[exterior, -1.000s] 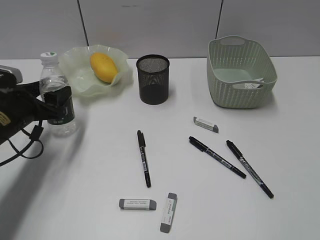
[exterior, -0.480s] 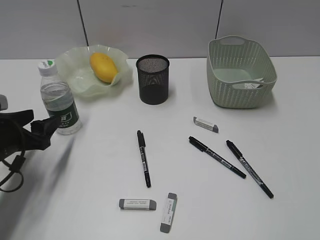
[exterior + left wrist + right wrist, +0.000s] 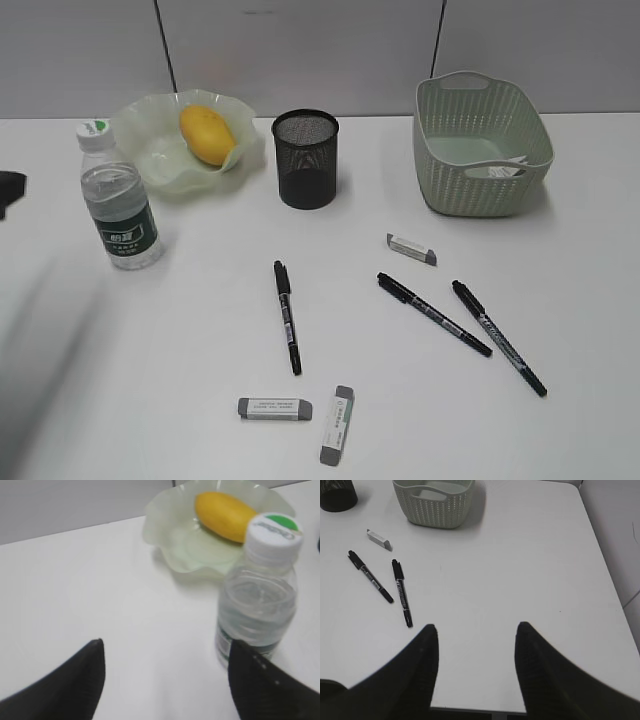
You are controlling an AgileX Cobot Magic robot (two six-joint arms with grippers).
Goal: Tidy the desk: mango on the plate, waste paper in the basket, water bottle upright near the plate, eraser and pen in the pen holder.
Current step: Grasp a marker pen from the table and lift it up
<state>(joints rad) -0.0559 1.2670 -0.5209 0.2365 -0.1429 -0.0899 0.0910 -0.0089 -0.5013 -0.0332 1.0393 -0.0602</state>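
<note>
The mango [image 3: 207,134] lies on the wavy green plate [image 3: 150,140], also in the left wrist view [image 3: 225,516]. The water bottle [image 3: 118,198] stands upright in front of the plate, free of any gripper. The black mesh pen holder [image 3: 306,158] is empty as far as I can see. The waste paper [image 3: 498,170] lies in the basket [image 3: 480,145]. Three pens [image 3: 288,316] [image 3: 433,314] [image 3: 498,336] and three erasers [image 3: 411,248] [image 3: 275,408] [image 3: 338,424] lie on the desk [image 3: 180,340]. My left gripper [image 3: 165,645] is open, left of the bottle [image 3: 259,590]. My right gripper [image 3: 476,630] is open and empty.
The right wrist view shows the basket [image 3: 434,500], two pens [image 3: 370,576] [image 3: 401,592], one eraser [image 3: 379,538], the pen holder's edge [image 3: 337,495] and the desk's right and front edges. A grey wall runs behind the desk.
My left gripper has let go of the upright bottle and drawn back to the left, nearly out of the exterior view. The bottle stays standing.
</note>
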